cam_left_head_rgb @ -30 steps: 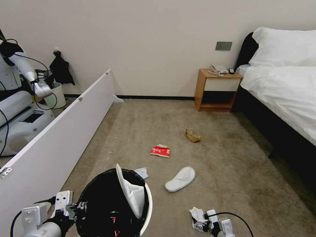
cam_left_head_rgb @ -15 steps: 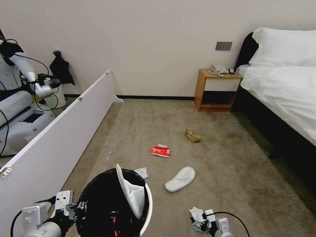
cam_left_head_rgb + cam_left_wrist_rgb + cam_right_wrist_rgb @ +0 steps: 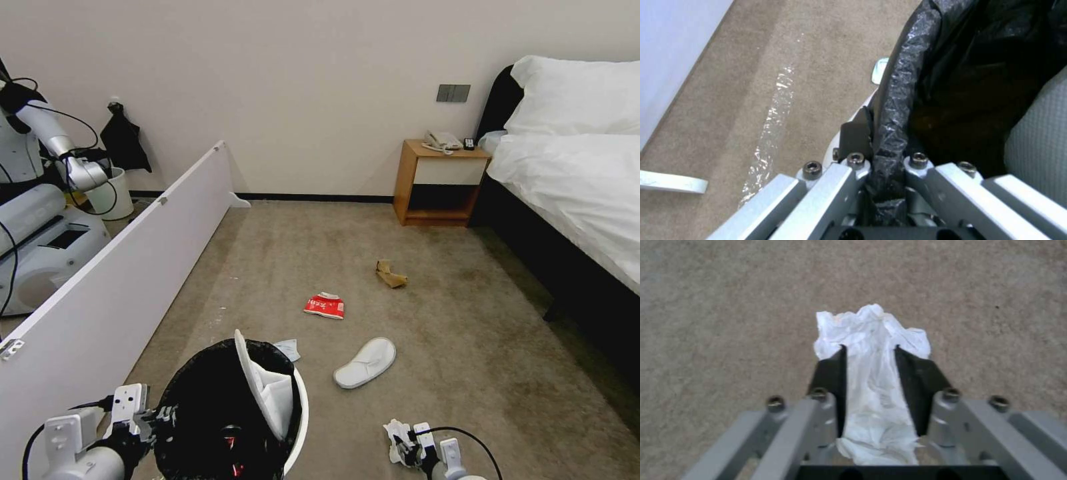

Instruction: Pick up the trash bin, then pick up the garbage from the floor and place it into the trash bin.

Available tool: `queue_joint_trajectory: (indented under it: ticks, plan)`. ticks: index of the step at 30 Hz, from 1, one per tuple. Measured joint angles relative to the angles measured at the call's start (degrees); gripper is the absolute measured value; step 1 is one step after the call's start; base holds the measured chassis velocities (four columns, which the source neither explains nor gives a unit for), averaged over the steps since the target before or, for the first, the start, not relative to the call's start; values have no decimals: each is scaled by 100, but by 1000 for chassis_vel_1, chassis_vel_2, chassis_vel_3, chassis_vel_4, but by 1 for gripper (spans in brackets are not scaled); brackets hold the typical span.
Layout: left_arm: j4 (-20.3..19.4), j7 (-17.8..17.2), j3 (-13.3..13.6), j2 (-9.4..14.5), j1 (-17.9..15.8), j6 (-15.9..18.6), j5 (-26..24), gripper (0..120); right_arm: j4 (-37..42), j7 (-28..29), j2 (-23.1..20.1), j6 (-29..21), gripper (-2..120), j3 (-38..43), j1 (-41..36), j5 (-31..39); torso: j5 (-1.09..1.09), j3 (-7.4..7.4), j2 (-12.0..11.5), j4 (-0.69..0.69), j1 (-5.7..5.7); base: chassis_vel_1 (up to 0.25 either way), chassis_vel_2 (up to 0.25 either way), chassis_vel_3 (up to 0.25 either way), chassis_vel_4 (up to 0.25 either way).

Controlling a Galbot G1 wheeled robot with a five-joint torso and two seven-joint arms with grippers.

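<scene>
- Holding the bin (image 3: 297, 427) by its rim, our left gripper (image 3: 882, 156) is pinched tight on the black bag (image 3: 902, 110) edge.
- We are closing our right gripper (image 3: 871, 355) around a tissue, low over the floor (image 3: 467, 320).
- One slipper (image 3: 267, 390) stands in the bin; another slipper (image 3: 365, 362) lies near it.
- A red packet (image 3: 324, 305) and brown paper (image 3: 391, 274) lie farther off.

The flat red snack packet (image 3: 324, 305) on the beige carpet, between the white slipper (image 3: 365, 362) and the wooden nightstand (image 3: 440, 181), bears white lettering too small to read; no other text is legible.
</scene>
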Motion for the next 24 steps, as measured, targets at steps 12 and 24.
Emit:
queue_joint_trajectory:
  ticks: [12, 24]
  plan:
    - [3, 0, 0, 4, -1, 0, -8, 2, -100, -8, -21, 0, 0, 24, 62, 124, -1, 0, 0, 0, 0, 0, 0, 0, 0]
    - [-1, 0, -8, 19, 17, 0, -19, 2, -302, -146, 55, 60, 0, 35, 193, 191, 1, 0, 0, 1, 0, 0, 0, 0, 0]
